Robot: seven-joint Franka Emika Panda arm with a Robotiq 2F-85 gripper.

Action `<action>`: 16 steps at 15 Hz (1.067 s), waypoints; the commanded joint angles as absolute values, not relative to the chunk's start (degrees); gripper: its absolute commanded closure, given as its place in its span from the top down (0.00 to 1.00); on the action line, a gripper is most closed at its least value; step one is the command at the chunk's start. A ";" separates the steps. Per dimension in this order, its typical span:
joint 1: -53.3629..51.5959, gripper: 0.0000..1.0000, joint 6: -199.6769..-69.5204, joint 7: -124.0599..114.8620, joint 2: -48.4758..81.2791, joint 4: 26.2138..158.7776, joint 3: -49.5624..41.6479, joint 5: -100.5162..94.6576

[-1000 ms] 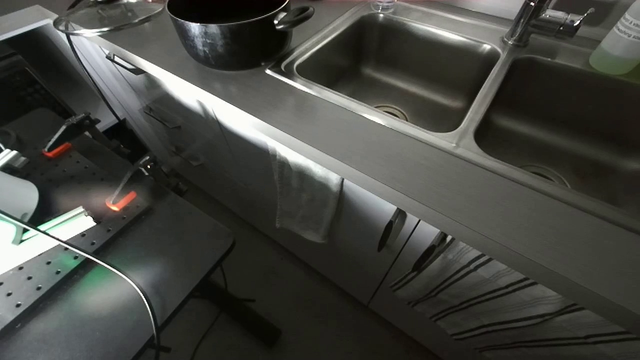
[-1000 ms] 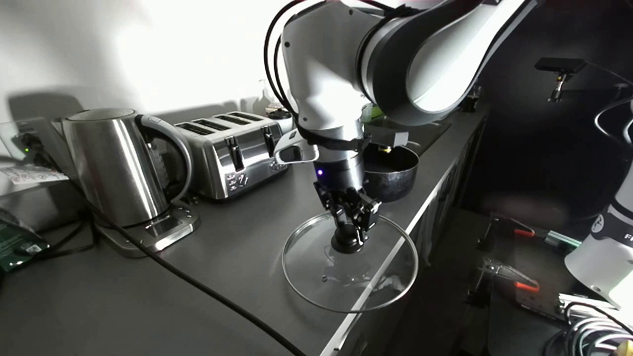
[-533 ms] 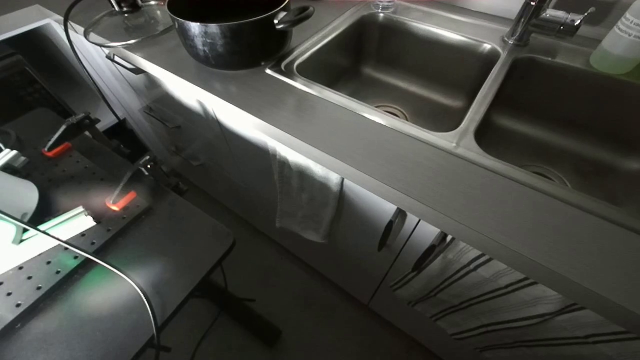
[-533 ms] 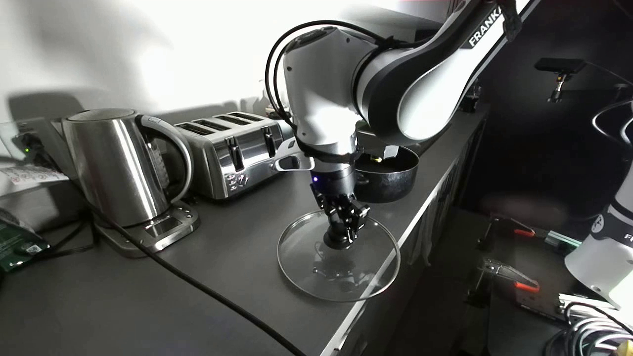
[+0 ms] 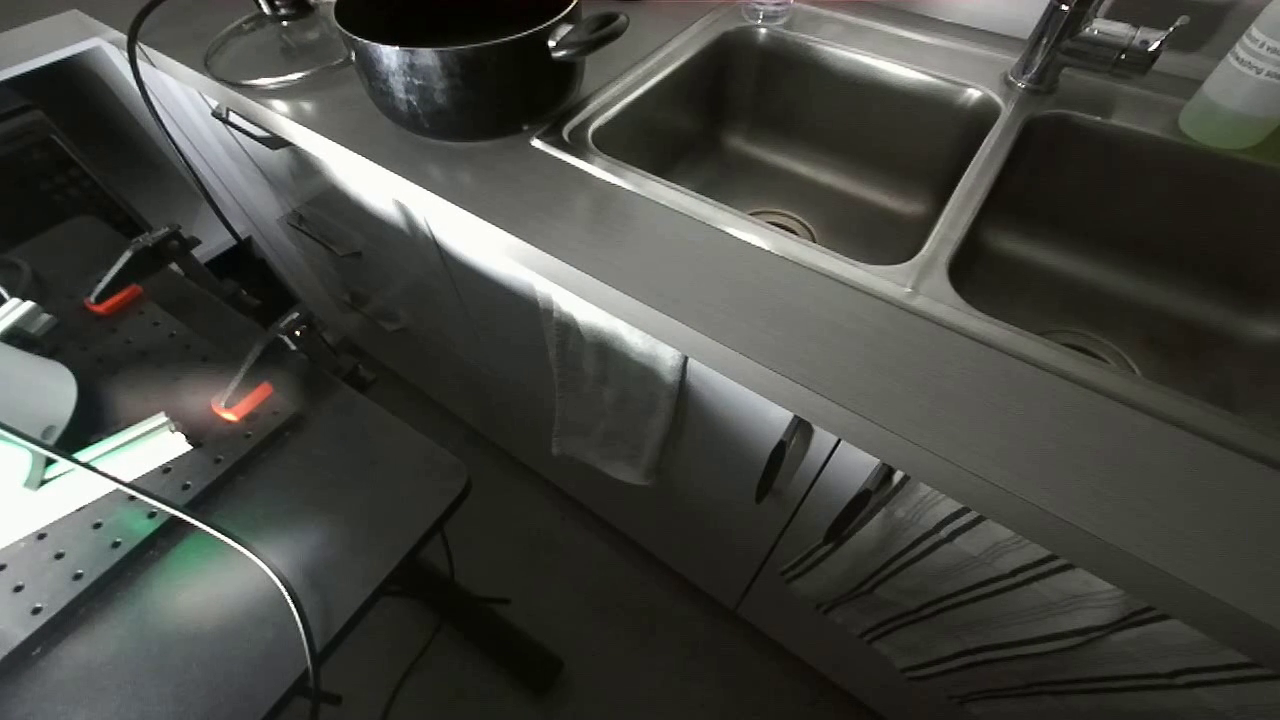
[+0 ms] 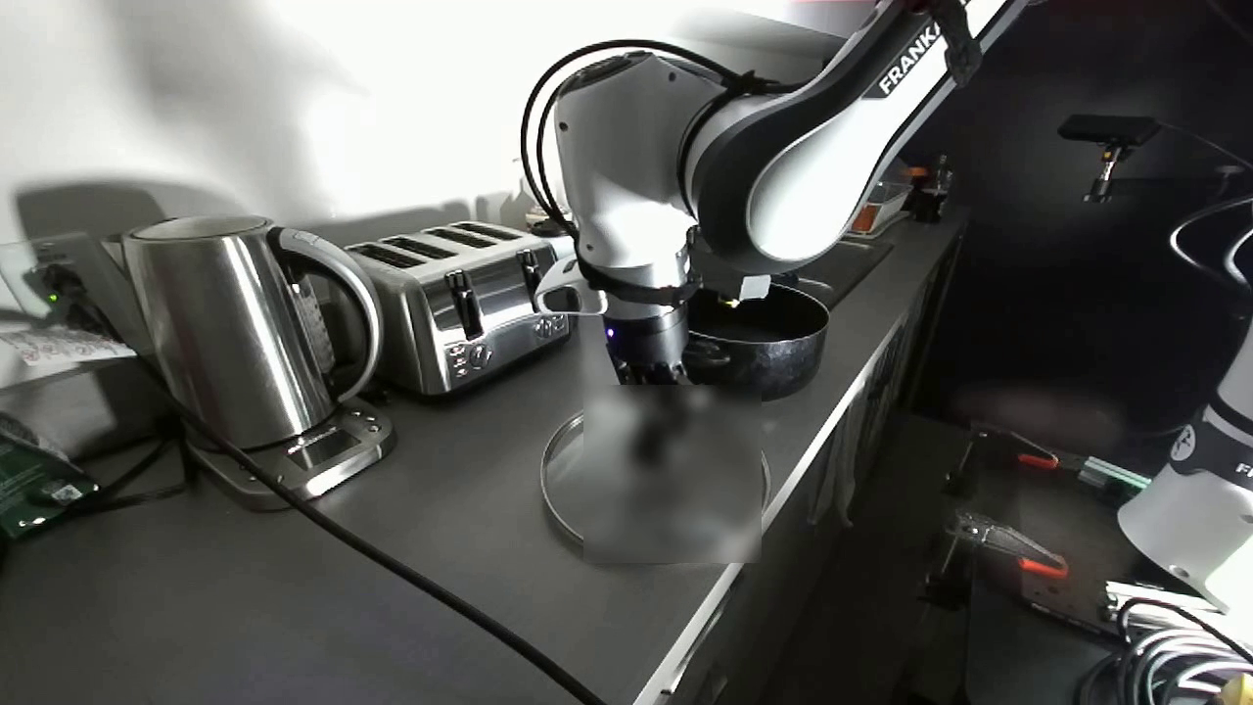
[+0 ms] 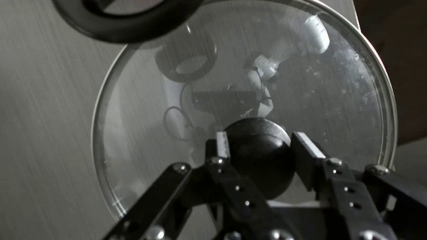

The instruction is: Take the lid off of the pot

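The dark grey pot (image 5: 470,85) stands uncovered on the counter in both exterior views (image 6: 773,364). Its dark side handle (image 7: 130,28) shows at the top of the wrist view. The round glass lid (image 7: 337,100) with a metal rim is beside the pot, near the counter's front edge; it also shows in both exterior views (image 5: 262,52) (image 6: 563,480). My gripper (image 7: 263,145) has its fingers on both sides of the lid's black knob (image 7: 260,166) and is shut on it. The fingers also show in an exterior view. I cannot tell whether the lid touches the counter.
A steel kettle (image 6: 230,333) and a toaster (image 6: 460,304) stand along the wall. A black cable (image 6: 421,578) crosses the counter (image 6: 294,617). Steel sink basins (image 5: 800,140) lie beyond the pot. The counter's front edge (image 6: 705,617) runs close to the lid.
My gripper and the lid have moved down and back from beyond the counter's front edge, over the counter and closer to the pot. The pot has not moved.
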State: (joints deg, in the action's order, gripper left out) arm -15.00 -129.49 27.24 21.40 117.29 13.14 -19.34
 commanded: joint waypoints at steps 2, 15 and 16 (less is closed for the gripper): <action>-14.10 0.24 -129.93 25.87 22.52 115.06 12.67 -20.05; -12.33 0.77 -129.72 26.76 22.96 116.01 12.80 -19.06; -12.21 0.79 -129.75 26.92 22.76 116.22 12.90 -18.90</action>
